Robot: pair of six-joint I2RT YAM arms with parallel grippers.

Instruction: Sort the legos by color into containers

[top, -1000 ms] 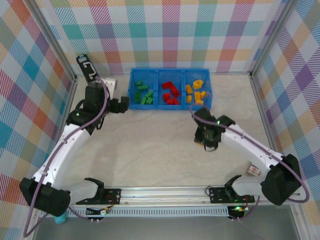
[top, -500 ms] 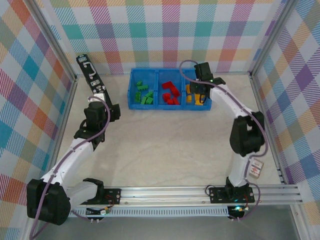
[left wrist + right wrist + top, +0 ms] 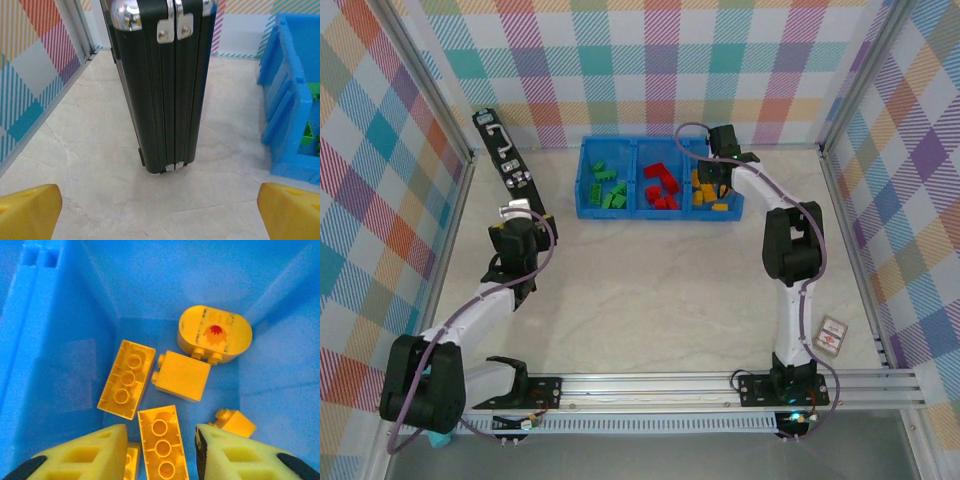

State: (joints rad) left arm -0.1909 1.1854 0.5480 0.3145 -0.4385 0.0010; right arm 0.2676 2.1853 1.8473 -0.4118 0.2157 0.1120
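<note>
Now the right gripper [image 3: 160, 436] hangs in the tray's [image 3: 660, 213] right compartment, jaws parted, with a yellow brick [image 3: 162, 452] lying loose between them. Greens [image 3: 608, 190] sit in the left compartment, reds [image 3: 660, 187] in the middle. Left gripper [image 3: 160, 205] gapes wide, facing a black case [image 3: 165, 85] on the desk [image 3: 100, 165].

One yellow brick [image 3: 162, 447] (right wrist view) runs off the bottom edge.

The blue tray [image 3: 635, 213] holds green legos [image 3: 607, 188] in its left compartment, red legos [image 3: 661, 186] in the middle and yellow legos [image 3: 703, 195] in the right. The right gripper [image 3: 713, 183] hangs over that right compartment, and the left gripper [image 3: 517, 212] is well left of the tray.
</note>
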